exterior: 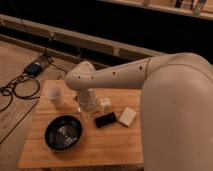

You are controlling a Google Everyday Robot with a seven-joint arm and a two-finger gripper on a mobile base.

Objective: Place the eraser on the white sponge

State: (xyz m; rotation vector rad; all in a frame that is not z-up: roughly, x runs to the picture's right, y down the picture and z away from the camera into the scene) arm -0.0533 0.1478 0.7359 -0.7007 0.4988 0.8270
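The eraser [106, 120] is a small flat black block lying on the wooden table [110, 147], near its middle. The white sponge [127, 116] is a pale cream block lying just right of the eraser, close to it. My gripper [86, 109] hangs at the end of the white arm, low over the table, just left of the eraser and to the right of the black bowl. It holds nothing that I can see. The big white arm covers the table's right side.
A round black ribbed bowl [63, 132] sits at the front left. A white cup [55, 95] stands at the back left. A whitish bottle-like thing [104, 102] lies behind the eraser. Cables and a black box [34, 67] lie on the floor to the left.
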